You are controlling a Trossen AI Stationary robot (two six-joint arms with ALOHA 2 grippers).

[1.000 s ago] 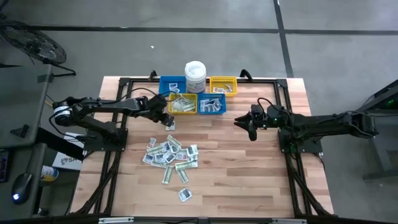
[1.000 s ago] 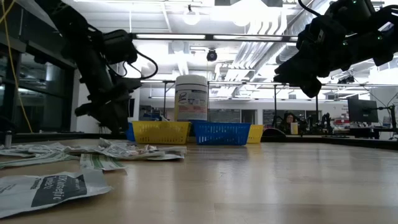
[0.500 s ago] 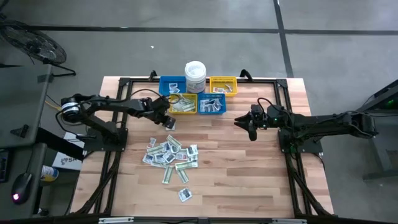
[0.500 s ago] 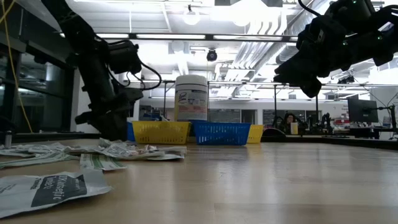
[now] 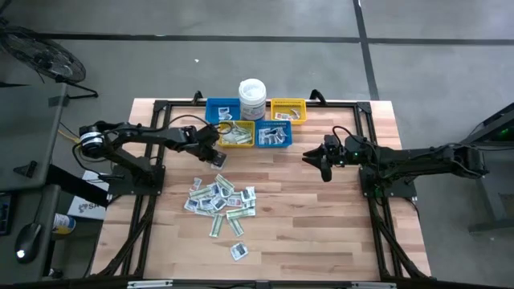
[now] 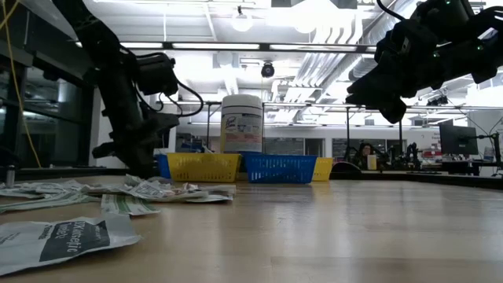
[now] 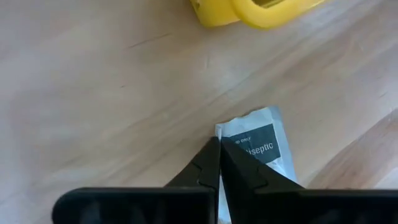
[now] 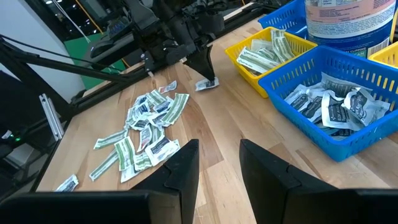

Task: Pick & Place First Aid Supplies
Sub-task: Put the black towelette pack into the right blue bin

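Note:
A single white packet with a dark label point(image 7: 261, 148) lies flat on the wood, just in front of the near yellow bin point(image 7: 249, 11). My left gripper point(image 7: 219, 148) points steeply down at it, shut, tips at the packet's edge; the high view shows this gripper point(image 5: 215, 158) there too. A heap of first aid supplies point(image 5: 218, 201) lies mid-table, and one packet point(image 5: 238, 251) lies alone nearer the front edge. My right gripper point(image 8: 219, 165) hovers open and empty at the table's right point(image 5: 319, 164). My left gripper has its two shut fingers closed on the white packet's corner point(image 7: 225, 140), on the edge right beside the dark label. The fingers point(image 7: 208, 163) come from above, slanting steeply down. The packet still lies flat on the table, its other end sticking out beyond the fingertips.
Along the far side stand several small bins: a yellow one point(image 5: 237, 134) with green-and-white strips, a blue one point(image 5: 274, 135) with white packets, another blue point(image 5: 222, 108) and another yellow point(image 5: 288, 110). A white lidded tub point(image 5: 252, 98) stands between the far two. Bare wood lies at right.
My left gripper has sunk a little toward the table, down onto the single white packet in front of the yellow bin. The packet has kept its place. My right arm has stayed still.

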